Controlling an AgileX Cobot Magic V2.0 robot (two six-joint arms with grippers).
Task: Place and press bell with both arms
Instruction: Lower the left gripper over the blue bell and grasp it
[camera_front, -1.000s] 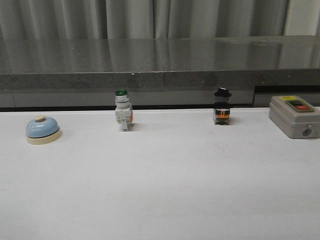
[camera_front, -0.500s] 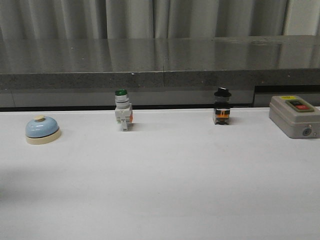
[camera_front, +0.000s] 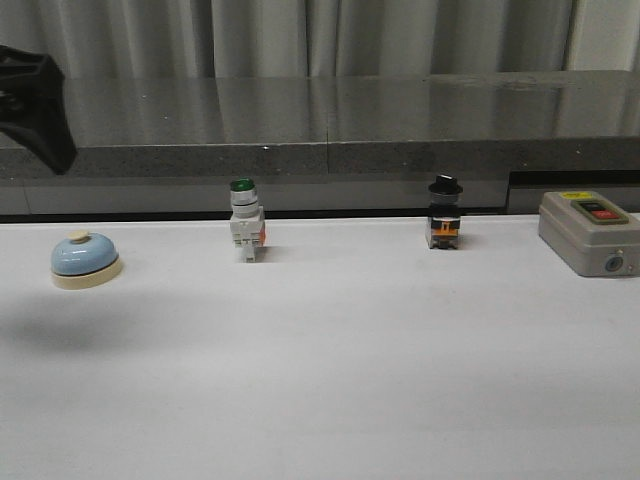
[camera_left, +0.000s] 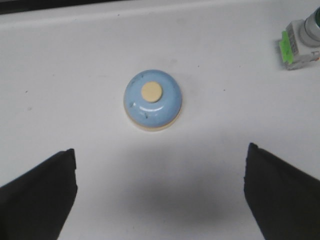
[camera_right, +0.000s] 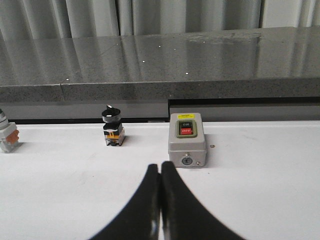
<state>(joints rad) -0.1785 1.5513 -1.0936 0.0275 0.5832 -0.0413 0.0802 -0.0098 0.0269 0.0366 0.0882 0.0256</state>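
Note:
The light-blue bell (camera_front: 86, 258) with cream base and knob sits upright on the white table at the far left. In the left wrist view the bell (camera_left: 152, 100) lies ahead of my left gripper (camera_left: 160, 150), whose jaws are wide open and empty, above the table and apart from the bell. One dark finger (camera_front: 40, 110) of that gripper shows at the front view's top left, above the bell. My right gripper (camera_right: 160, 167) is shut and empty, high over the table on the right; it does not show in the front view.
A green-capped white switch (camera_front: 245, 232) stands at the back, left of centre. A black-capped switch (camera_front: 444, 212) stands right of centre. A grey on/off box (camera_front: 590, 232) sits at the back right, just ahead of the right gripper. A dark raised ledge (camera_front: 320, 150) runs behind the table.
My left gripper has come into the front view at the top left, above the bell, and its shadow has spread on the table in front of the bell. The bell has not moved.

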